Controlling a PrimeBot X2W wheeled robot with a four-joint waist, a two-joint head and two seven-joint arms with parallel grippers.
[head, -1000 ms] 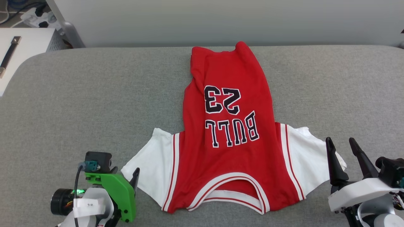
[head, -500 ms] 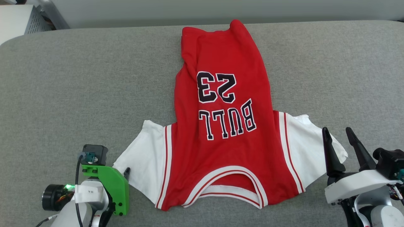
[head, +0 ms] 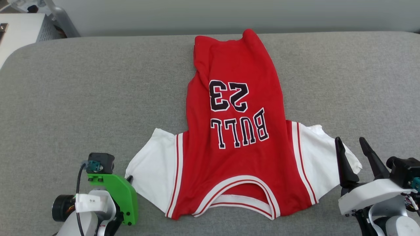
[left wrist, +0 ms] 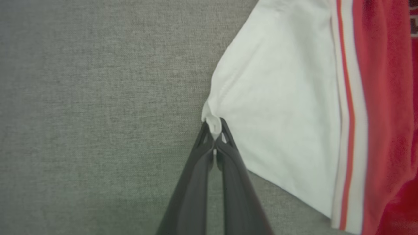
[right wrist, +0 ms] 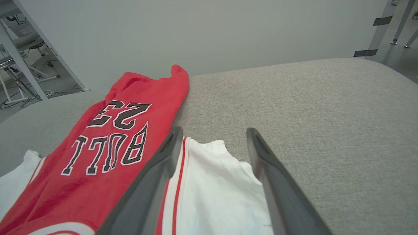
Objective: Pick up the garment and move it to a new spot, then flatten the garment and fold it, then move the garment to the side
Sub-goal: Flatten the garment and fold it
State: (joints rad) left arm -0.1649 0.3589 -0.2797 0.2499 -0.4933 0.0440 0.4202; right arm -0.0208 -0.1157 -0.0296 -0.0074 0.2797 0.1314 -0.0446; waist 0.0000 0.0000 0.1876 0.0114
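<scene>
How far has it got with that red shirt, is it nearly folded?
Not nearly. Done: the garment lies spread out, lettering up, on the grey surface. In hand: the left gripper pinches the tip of one white sleeve; the right gripper stands open at the other sleeve. Left: the folds, then moving it aside.

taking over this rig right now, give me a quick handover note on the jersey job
Left gripper: shut, pinching the outer corner of the white left sleeve.
Right gripper: open, holding nothing, poised at the outer edge of the right sleeve.
Garment: lying on the grey padded surface, print up, collar toward the robot, sleeves spread, far end bunched narrow.
Done: laid out, one sleeve gripped.
Left: probably grip the other sleeve, then flatten, fold and move it aside.
</scene>
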